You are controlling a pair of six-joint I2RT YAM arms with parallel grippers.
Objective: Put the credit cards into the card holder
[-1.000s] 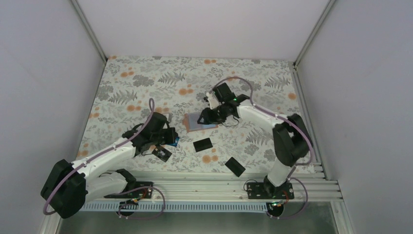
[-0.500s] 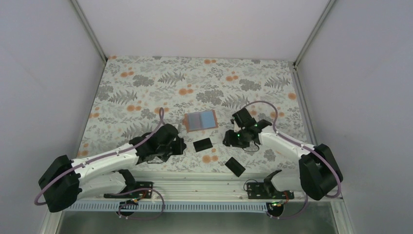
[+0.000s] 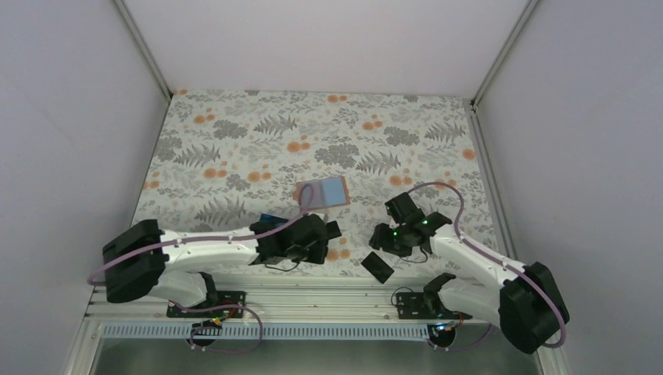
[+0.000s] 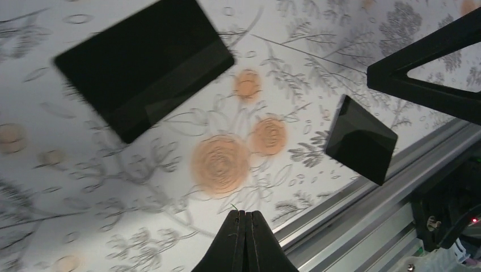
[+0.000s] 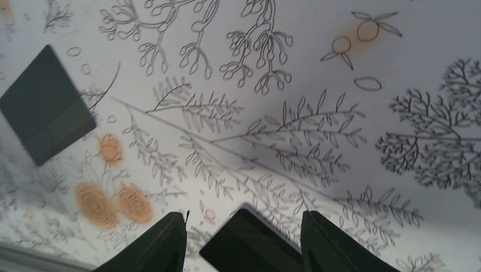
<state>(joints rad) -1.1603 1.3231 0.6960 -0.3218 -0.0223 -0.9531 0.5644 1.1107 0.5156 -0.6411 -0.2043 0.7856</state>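
The tan card holder (image 3: 301, 195) lies open mid-table with its blue inner panel showing. One black credit card (image 3: 331, 229) (image 4: 144, 62) (image 5: 45, 105) lies in front of it, partly under my left arm. Another black card (image 3: 378, 266) (image 4: 360, 139) (image 5: 249, 246) lies near the front rail. My left gripper (image 3: 322, 248) (image 4: 245, 214) is shut and empty, low over the cloth between the two black cards. My right gripper (image 3: 381, 248) (image 5: 243, 214) is open, and a corner of the near black card shows between its fingers. A blue card edge (image 3: 270, 218) peeks from behind my left arm.
A floral cloth (image 3: 234, 148) covers the table. The metal rail (image 3: 328, 293) (image 4: 363, 215) runs along the front edge, close to both grippers. Part of the right gripper (image 4: 425, 79) shows at the upper right of the left wrist view. White walls enclose the table.
My left arm has swept from the left side to the front middle, staying shut. My right arm has drawn back from the card holder to the near black card, its jaws opening wider.
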